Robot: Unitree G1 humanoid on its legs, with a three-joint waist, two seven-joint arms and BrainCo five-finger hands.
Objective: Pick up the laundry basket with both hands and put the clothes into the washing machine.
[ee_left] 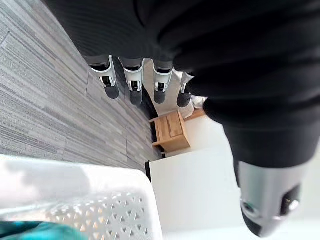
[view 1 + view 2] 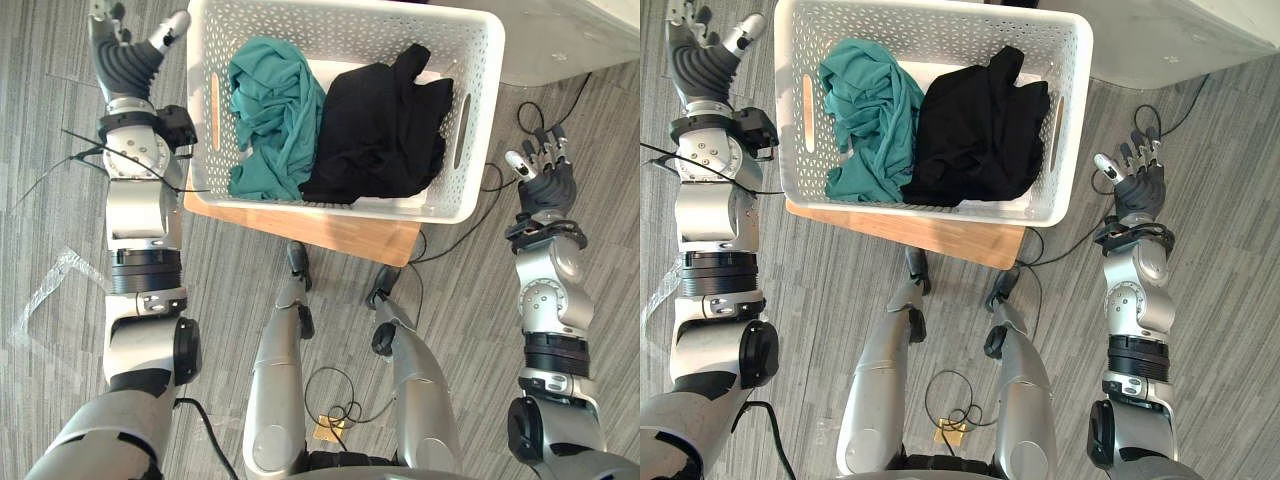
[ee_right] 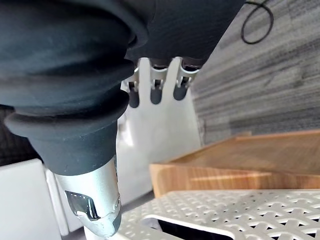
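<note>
Between the two hands: a white laundry basket of perforated plastic. Stands on a low wooden stand, overhanging it on the side toward the right hand. Holds two garments side by side: a teal garment in the half nearer the fingers of the left hand, a black garment in the half nearer the right hand's fingers. Both crumpled, touching along the middle, the black one heaped close to the slot handle in that side wall.

Left hand: raised beside the basket's far corner, fingers straight and spread, thumb out toward the rim, near it but apart from it. Grips nothing. Past those fingertips in the left wrist view: grey floor and a small wooden cabinet. Beside the palm: the basket's rim and a bit of the teal garment.

Right hand: held off the basket's other side wall, well apart from it, fingers straight and loose, empty. On the thumb side of those fingers: the perforated wall and the stand's edge. Beyond the fingertips: a white unit on the floor.
</note>
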